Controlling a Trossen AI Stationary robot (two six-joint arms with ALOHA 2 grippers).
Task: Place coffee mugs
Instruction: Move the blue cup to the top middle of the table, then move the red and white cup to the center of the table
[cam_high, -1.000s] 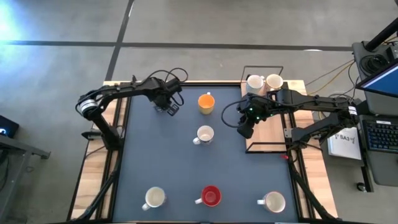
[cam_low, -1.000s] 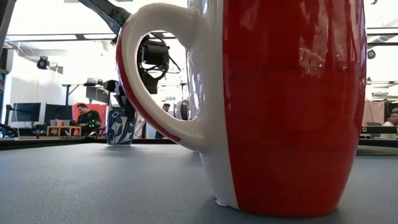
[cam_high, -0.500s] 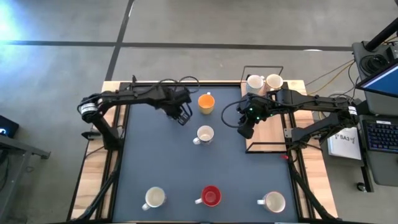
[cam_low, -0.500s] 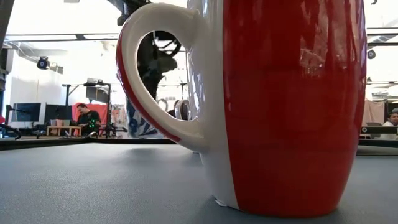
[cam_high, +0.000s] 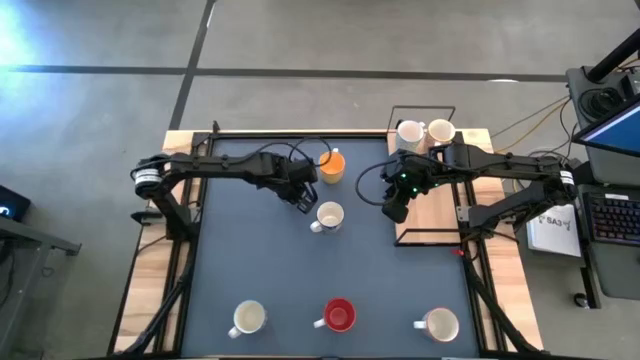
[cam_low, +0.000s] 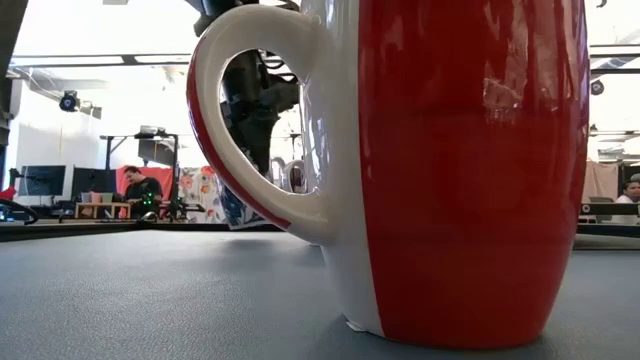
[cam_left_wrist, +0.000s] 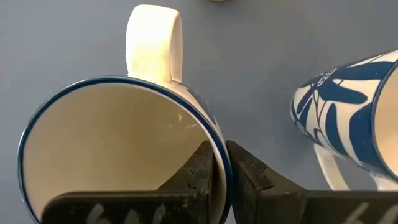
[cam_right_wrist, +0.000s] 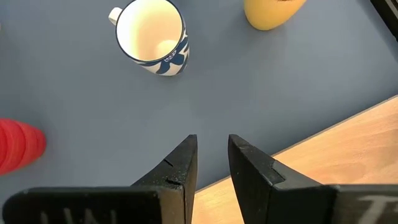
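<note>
Overhead, dark table (cam_high: 260, 250) carries scattered coffee mugs (cam_high: 330, 216), the left gripper (cam_high: 303, 192) clamping a blue-rimmed mug's rim (cam_left_wrist: 118, 149). Low view: red mug (cam_low: 450, 170), people at distant desks. Right gripper (cam_right_wrist: 211, 155) hangs slightly parted, empty.

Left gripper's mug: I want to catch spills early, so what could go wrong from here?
The left gripper pinches only the rim of its mug, so the mug may tilt or slip out. It hangs close to another blue-patterned mug on the table and the orange mug; lowering here could knock either one. The right gripper waits open at the table's edge, away from this.
</note>
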